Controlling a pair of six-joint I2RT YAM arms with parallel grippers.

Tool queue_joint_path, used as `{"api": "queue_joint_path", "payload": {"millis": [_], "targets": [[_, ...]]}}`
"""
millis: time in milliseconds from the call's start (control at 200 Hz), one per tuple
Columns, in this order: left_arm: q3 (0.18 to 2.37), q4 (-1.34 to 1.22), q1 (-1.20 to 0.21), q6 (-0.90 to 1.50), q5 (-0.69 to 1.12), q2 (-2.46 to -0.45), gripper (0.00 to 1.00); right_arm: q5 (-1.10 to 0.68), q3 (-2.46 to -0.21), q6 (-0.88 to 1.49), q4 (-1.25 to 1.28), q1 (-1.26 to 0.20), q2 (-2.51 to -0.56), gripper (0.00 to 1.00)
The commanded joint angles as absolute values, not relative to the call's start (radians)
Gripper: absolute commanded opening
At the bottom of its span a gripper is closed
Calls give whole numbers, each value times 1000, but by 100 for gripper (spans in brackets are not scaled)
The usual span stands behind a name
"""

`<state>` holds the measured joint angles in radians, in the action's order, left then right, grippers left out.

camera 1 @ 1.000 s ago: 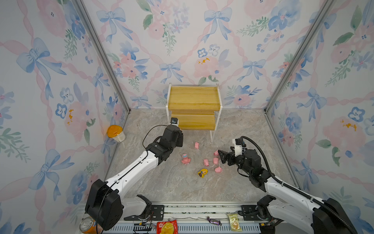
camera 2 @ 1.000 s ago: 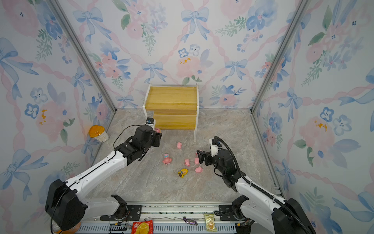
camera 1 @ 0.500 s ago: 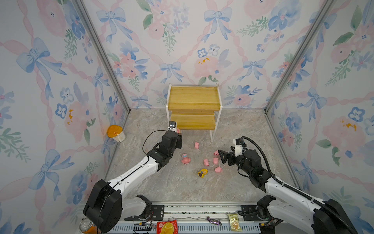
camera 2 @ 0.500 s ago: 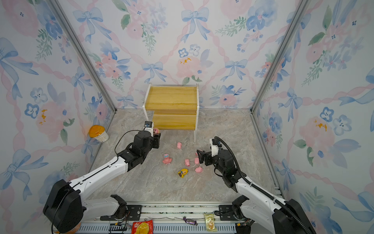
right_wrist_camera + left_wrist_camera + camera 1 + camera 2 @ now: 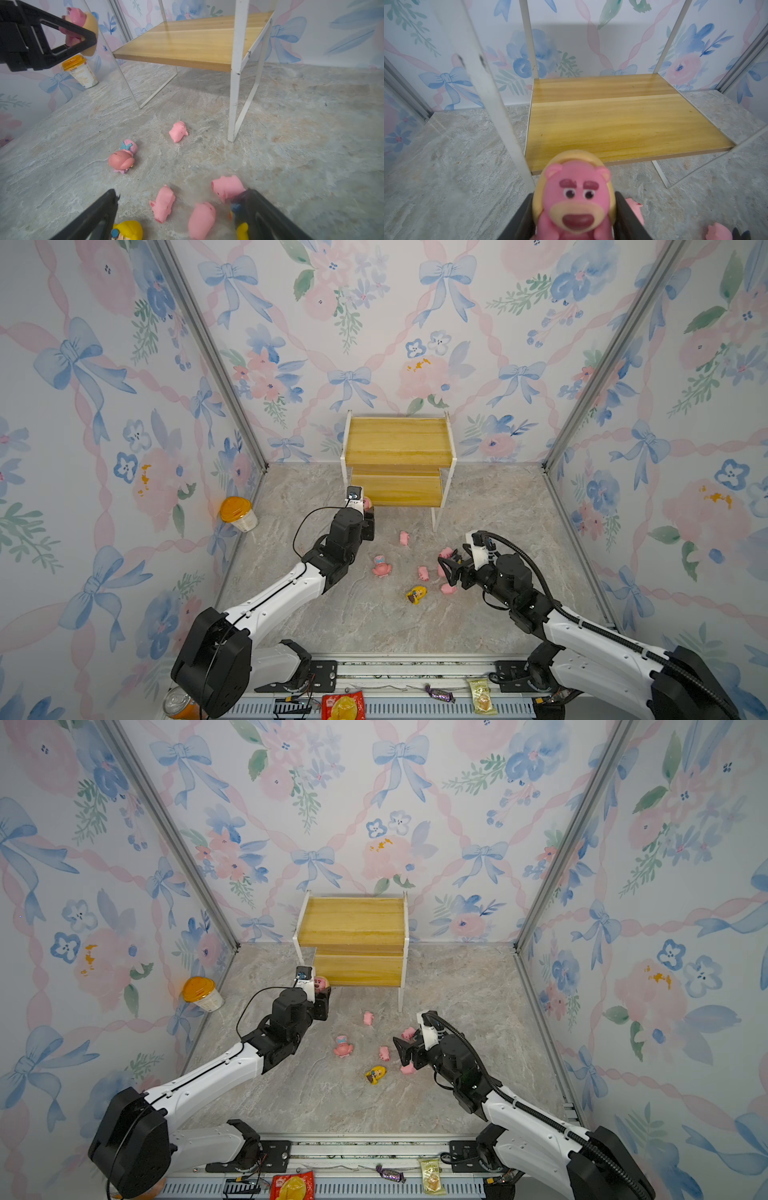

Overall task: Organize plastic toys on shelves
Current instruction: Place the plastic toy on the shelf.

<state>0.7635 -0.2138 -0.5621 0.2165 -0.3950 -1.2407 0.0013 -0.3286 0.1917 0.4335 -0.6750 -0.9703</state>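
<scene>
— What is the room like?
— A grey marbled floor (image 5: 374,626) and bow-and-flower wallpaper (image 5: 374,323). The shelves (image 5: 399,443) stand against the back wall.
— And the grippers?
— The left gripper (image 5: 322,996) clamps a pink bear figurine (image 5: 575,199), raised near the lower board's front corner. The right gripper (image 5: 180,195) gapes wide over the pink pigs (image 5: 178,131) on the floor.
— Is anything hidden?
— In the right wrist view, a finger half-covers the black-and-yellow creature (image 5: 242,230), and the yellow-haired doll (image 5: 127,230) is cut off.

Light: bright, even, diffuse.
Shadows: a grey patch lay on the wall (image 5: 560,47) above the shelves (image 5: 623,124).
Glare: slight sheen on the rear board (image 5: 602,85).
Blur: the pink bear figurine (image 5: 574,203) and nearest white leg (image 5: 492,93) were soft.
Edges: wrist views bowed outward.
</scene>
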Motion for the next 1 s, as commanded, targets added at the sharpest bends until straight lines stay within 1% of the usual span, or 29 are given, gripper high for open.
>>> {"api": "queue_joint_path", "payload": {"millis": [0, 380, 995], "targets": [[766, -255, -561, 195, -391, -1261, 46, 46, -351, 134, 496, -715, -991, 98], [820, -277, -559, 199, -376, -1346, 47, 66, -359, 75, 532, -784, -980, 98], [918, -238, -557, 199, -389, -1436, 48, 41, -331, 95, 583, -797, -994, 98]]}}
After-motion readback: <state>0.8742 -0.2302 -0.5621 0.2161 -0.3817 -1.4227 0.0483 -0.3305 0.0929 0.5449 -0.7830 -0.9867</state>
